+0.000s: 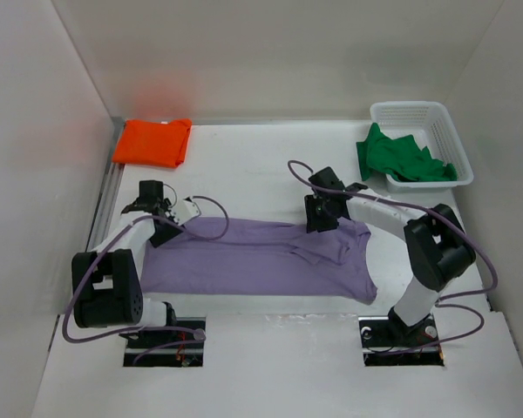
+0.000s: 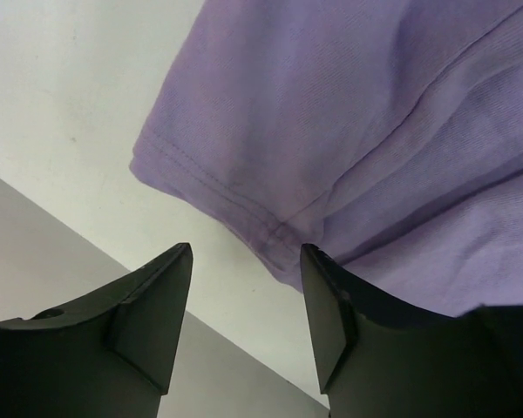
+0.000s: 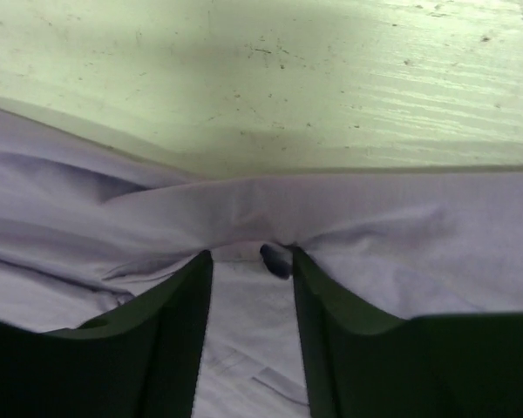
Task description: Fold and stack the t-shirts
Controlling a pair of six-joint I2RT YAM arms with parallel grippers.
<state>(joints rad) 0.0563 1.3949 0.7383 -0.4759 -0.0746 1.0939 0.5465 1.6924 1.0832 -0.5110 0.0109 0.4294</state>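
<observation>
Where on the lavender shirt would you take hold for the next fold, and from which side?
Probably the far long edge, near each end, jaws coming down from above: the lavender shirt lies flat and spread sideways, so only its thin stitched edges give something to pinch.

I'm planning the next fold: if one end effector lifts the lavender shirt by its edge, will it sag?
Probably. The lavender shirt lies limp with soft wrinkles, so it should drape rather than stay flat. It looks thin, so likely light. Pushed, it would probably bunch, like the ridge by the right end effector.
</observation>
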